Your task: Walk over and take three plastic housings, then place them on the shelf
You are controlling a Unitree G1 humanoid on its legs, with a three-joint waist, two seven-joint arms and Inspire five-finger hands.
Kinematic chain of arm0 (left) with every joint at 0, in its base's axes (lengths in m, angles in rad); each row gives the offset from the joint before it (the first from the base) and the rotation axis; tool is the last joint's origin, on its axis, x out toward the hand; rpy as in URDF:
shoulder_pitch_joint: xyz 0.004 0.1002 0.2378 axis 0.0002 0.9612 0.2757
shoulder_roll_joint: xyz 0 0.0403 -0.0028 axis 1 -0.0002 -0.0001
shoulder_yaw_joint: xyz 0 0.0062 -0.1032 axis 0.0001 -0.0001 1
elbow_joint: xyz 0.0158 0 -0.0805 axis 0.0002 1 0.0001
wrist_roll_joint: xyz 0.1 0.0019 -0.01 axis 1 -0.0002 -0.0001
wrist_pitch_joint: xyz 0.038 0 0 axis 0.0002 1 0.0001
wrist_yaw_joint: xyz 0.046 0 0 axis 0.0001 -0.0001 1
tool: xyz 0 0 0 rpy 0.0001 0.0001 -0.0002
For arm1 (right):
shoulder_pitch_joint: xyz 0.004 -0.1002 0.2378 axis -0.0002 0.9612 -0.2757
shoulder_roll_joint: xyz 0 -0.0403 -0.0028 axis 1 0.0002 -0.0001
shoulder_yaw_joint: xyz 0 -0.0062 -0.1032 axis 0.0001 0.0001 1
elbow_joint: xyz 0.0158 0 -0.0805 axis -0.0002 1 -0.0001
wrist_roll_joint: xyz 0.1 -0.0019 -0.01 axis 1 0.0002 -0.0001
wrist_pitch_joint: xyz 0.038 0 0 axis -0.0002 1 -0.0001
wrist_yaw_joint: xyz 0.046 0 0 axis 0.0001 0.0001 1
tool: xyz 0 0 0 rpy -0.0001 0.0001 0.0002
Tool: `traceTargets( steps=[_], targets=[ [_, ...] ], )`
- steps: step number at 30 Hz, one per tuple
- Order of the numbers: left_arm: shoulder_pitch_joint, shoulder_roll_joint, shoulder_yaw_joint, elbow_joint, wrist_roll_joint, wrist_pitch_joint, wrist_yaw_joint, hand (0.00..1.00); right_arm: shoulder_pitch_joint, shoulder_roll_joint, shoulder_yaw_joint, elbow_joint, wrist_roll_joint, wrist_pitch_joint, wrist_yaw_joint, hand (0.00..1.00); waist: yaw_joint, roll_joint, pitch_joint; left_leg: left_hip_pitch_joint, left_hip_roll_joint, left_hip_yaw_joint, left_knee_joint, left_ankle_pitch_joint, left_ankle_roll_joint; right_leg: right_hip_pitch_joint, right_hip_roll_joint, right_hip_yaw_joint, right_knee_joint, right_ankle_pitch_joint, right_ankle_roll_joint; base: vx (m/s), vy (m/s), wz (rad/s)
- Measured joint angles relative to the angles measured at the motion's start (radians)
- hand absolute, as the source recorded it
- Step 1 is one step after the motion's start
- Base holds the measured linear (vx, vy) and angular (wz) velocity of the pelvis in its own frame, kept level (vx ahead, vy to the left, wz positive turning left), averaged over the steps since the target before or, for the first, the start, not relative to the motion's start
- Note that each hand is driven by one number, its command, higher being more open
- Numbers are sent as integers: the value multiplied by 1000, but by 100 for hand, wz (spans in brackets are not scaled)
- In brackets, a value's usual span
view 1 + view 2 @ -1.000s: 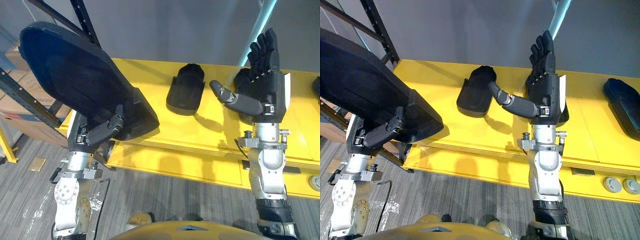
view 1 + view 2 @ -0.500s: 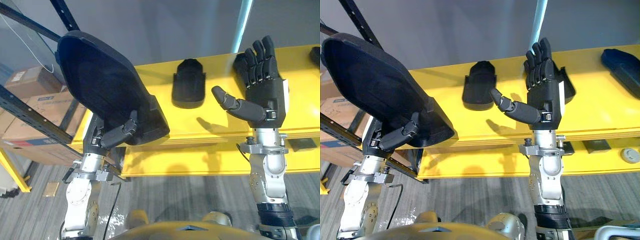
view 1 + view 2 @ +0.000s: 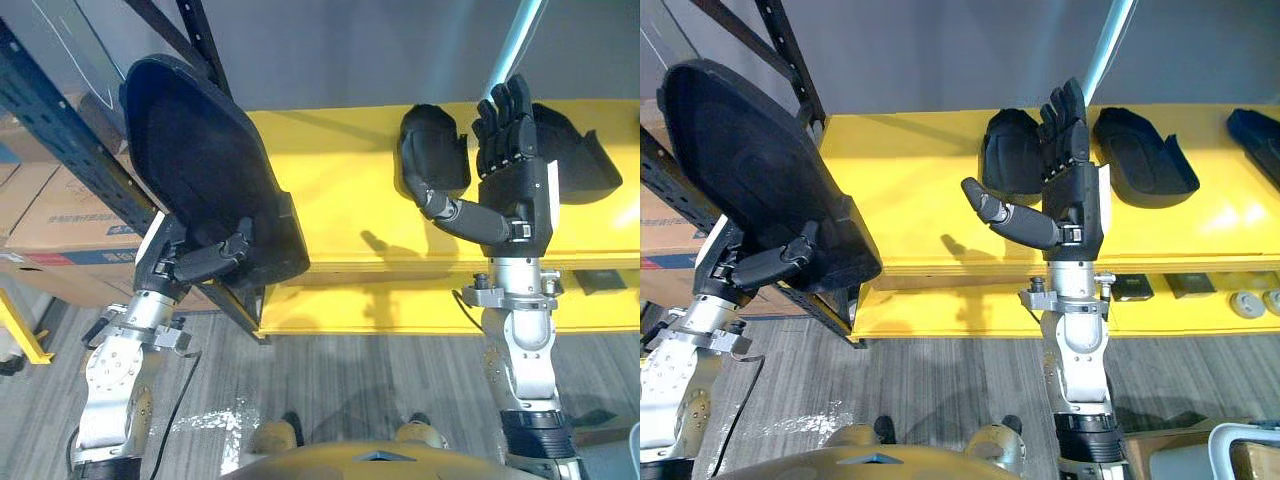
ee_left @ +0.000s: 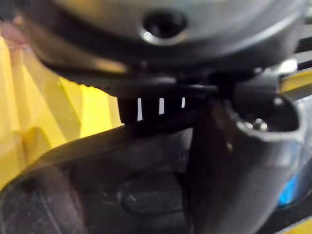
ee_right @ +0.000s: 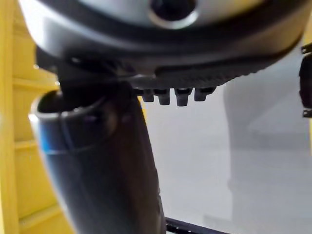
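Note:
A large black plastic housing [image 3: 205, 190] is held upright at the left, with my left hand [image 3: 205, 258] shut on its lower edge, thumb across its front. My right hand [image 3: 505, 175] is raised over the yellow table [image 3: 330, 190], fingers straight up and thumb out, holding nothing. A second black housing [image 3: 432, 150] lies on the table just behind its thumb, and a third housing [image 3: 1143, 155] lies to the right of the hand. In the left wrist view the thumb [image 4: 239, 161] presses on the dark housing [image 4: 97, 185].
A dark metal shelf rack [image 3: 90, 150] stands at the left, with cardboard boxes [image 3: 55, 220] behind it. Another dark part [image 3: 1252, 130] lies at the table's far right. A pale blue pole [image 3: 510, 40] rises behind the table. Grey floor lies below.
The camera has shifted, so the table sits more level and two housings show near the right hand. The left hand still holds the big housing, and the right hand stays open.

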Motion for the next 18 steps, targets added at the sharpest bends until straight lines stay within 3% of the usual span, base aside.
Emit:
traceTargets(
  steps=[5, 11, 18],
  targets=[
    [-53, 1, 0, -28, 35, 0, 57, 0, -3, -35, -21, 14, 0, 4, 2, 100, -8, 17, 0, -16, 29, 7, -36, 30, -20, -37, 35, 7, -11, 5, -5, -10, -75, -8],
    [-264, 66, 1, 62, 35, 17, 95, 0, -7, -35, -29, 13, 12, 18, 10, 100, -17, 29, 7, 8, 23, 54, -88, 55, -21, -72, 40, 55, -10, 17, -2, -5, -7, -20],
    [-528, 227, -29, 490, 69, 75, 149, 0, 0, -74, 57, 12, 119, 86, 129, 100, -60, 60, 31, 35, 20, 88, -106, 62, -20, -94, 41, 98, 15, 12, -7, -29, -3, -16]
  ],
)
